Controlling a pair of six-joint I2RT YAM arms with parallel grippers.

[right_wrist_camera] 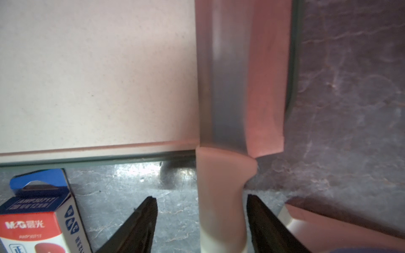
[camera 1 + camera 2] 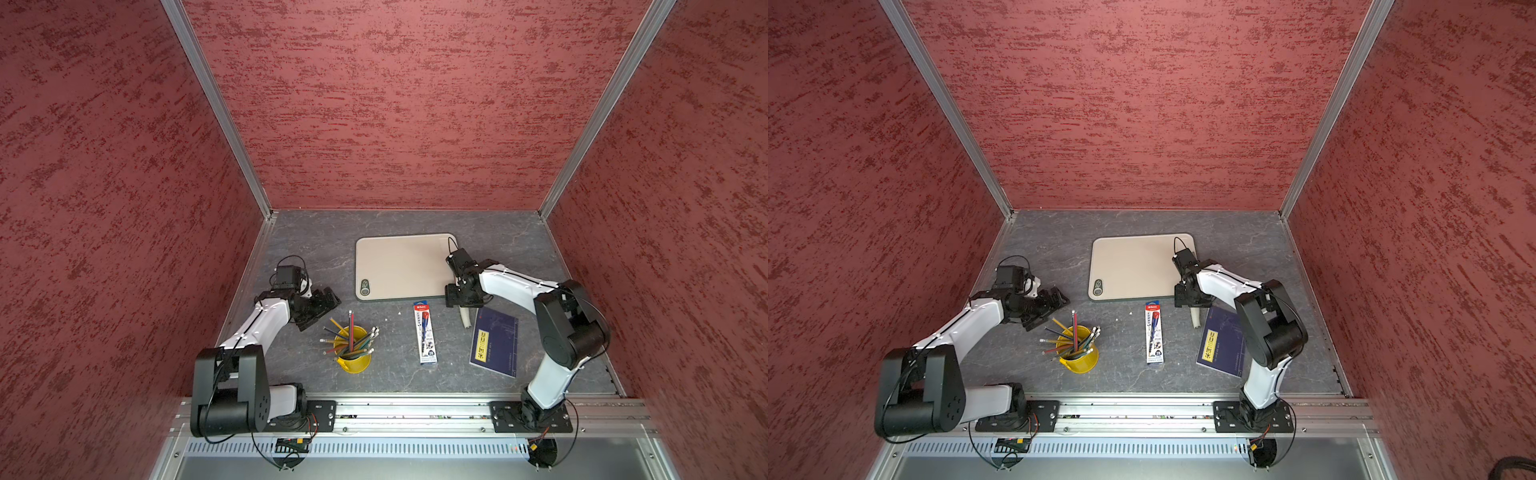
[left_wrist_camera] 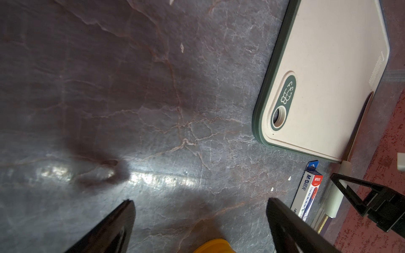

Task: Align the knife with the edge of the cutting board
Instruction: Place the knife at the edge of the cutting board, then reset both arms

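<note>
The reddish-brown-bladed, white-handled kitchen knife (image 1: 225, 122) lies lengthwise along the beige cutting board's (image 1: 87, 76) right edge, its handle overhanging the near side. The right hand (image 1: 201, 198) straddles that handle, half open, gripping nothing. The left hand (image 3: 199, 201), wide open and empty, hangs well apart.

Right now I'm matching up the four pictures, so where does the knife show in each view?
Top view: the knife, only its white handle showing, off the cutting board's near right corner.
Top view: same spot.
Left wrist: along the board edge farthest from the hole, at.
Right wrist: centre, blade lying on the board, handle off it.
Shared landmark: the pen pack.
</note>
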